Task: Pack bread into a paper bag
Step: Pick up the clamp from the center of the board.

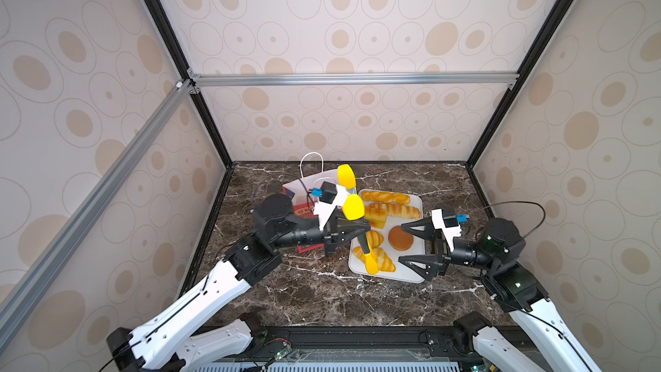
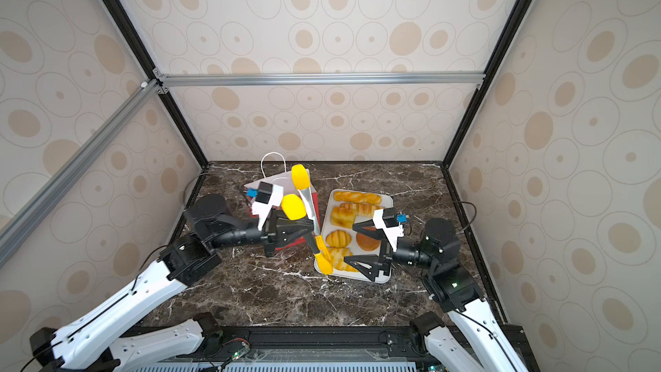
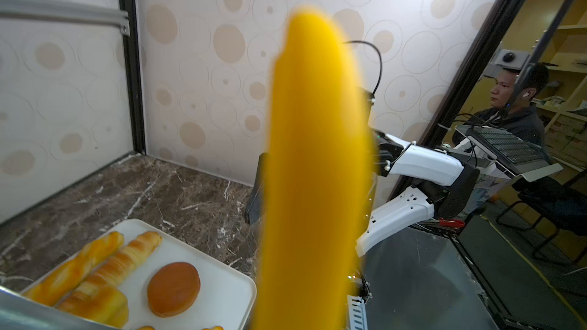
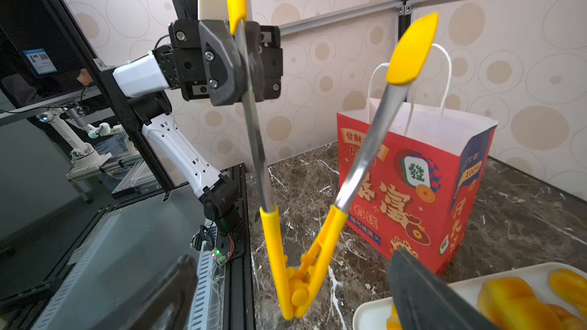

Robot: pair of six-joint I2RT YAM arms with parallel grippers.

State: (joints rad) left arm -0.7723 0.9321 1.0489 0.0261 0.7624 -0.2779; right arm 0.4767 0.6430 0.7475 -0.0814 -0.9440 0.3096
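Plainly, the left gripper [image 1: 359,231] is pinched tight on one metal blade of the tongs [image 4: 361,160], just below its yellow tip. The tongs stand hinge down and yellow tips up, their two blades splayed in a V. The hinge end hangs in the air, well above the near left part of the tray [image 1: 404,275]. Behind the gripper, the left forearm lies level and points toward the robot's right, crossing in front of the paper bag [image 4: 409,185], which stands upright on the marble table [image 1: 322,298] just left of the tray.

The right gripper [image 1: 401,243] is spread wide and holds nothing, hovering over the tray's right side, its forearm reaching in from the right. All six pieces of bread [image 1: 375,217] lie on the tray.
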